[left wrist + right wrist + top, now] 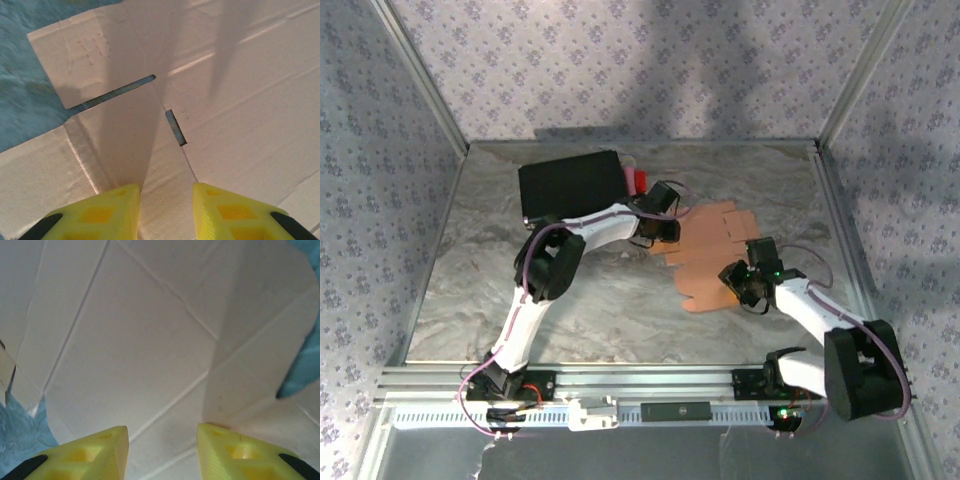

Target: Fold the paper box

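Tan paper box [712, 255] lies flat, nearer the table's [570, 310] right edge, long axis far-to-near. Left gripper [166, 192] hovers half-open over its far-left flaps, right gripper [162, 432] half-open over its near end.

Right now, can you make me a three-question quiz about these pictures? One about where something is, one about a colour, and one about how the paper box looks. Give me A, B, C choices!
1. From the top camera, where is the black case?
A. on top of the paper box
B. left of the paper box and farther back
C. by the arms' bases

2. What colour are the fingers of the left gripper?
A. yellow
B. green
C. white

3. How is the paper box?
A. a closed box
B. crumpled into a ball
C. a spread-out sheet

Answers:
1 B, the case sits beyond the sheet's left side.
2 A, the left wrist view shows yellow tips.
3 C, its flaps lie spread on the table.
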`<state>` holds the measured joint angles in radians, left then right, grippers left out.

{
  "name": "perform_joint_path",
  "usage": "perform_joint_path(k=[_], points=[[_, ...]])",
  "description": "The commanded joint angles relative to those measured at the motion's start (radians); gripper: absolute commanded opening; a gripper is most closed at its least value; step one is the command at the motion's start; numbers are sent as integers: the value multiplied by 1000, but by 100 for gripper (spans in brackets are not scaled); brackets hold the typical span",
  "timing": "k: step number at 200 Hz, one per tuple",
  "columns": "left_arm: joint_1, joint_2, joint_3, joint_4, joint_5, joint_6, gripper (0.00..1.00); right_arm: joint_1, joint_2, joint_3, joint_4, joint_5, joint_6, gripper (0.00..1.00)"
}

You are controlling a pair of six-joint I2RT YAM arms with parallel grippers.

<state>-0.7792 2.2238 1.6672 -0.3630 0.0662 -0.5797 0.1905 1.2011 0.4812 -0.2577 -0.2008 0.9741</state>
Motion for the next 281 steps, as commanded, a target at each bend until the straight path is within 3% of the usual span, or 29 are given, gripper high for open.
perform_joint_path(k=[1,79,97,115,134,152,176,196,211,227,281], points=[[-36,-103,-130,90,17,-53,34,-76,76,54,-16,-85,-86,43],[-145,-261,-387,344,93,-302,34,-217,425,301,10,-212,-216,44],[-162,-322,-435,405,118,-341,34,-216,412,339,-16,-174,-241,44],[-169,-413,-468,401,117,-339,35,-207,288,325,-19,-123,-250,47],[-142,-527,-490,306,55,-295,35,-154,124,304,-38,-57,-246,52],[-49,-593,-508,216,40,-240,35,-68,20,254,-24,-44,-187,54],[107,-573,-510,157,95,-188,35,73,-43,141,135,-65,-34,54],[188,-537,-499,162,124,-148,34,189,-69,96,242,-1,69,54],[200,-492,-463,142,106,-99,34,266,-86,74,311,76,123,60],[197,-437,-448,161,106,-81,33,308,-70,33,408,122,186,59],[151,-350,-463,256,14,-62,33,323,98,15,561,65,290,59]])
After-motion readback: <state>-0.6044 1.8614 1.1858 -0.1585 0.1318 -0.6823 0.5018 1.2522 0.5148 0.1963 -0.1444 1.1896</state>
